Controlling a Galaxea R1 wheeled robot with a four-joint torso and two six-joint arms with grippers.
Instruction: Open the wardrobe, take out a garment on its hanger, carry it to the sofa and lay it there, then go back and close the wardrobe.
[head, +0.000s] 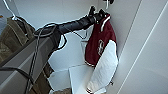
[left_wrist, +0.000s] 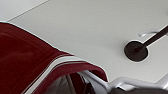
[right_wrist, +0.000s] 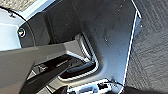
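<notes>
the garment (head: 101, 41), maroon with white sleeves and a small white chest emblem, hung inside the open wardrobe (head: 62, 10), close to its right-hand wall, and you could see one white sleeve drooping down towards the lower white panels. at its shoulders sat the hanger (left_wrist: 117, 82), whose pale curved frame showed in the left wrist view just under the striped collar, with the maroon cloth draped over it. your left arm reached in from the left across the cabinet, and the left tool (head: 96, 13) was up at the collar, right where the hanger met the jacket; from these views you could not tell whether that tool was clenched or released, nor whether it gripped anything. above the collar, in the left wrist view, a dark rod (left_wrist: 156, 37) ran into a round dark fitting (left_wrist: 135, 51) on the white inner panel. further to the left in the head view hung an olive-brown garment (head: 12, 37), well apart from the jacket. the right wrist view looked down on the robot's own dark body and grey carpeted floor (right_wrist: 150, 50); the right tool's state could not be told there.
</notes>
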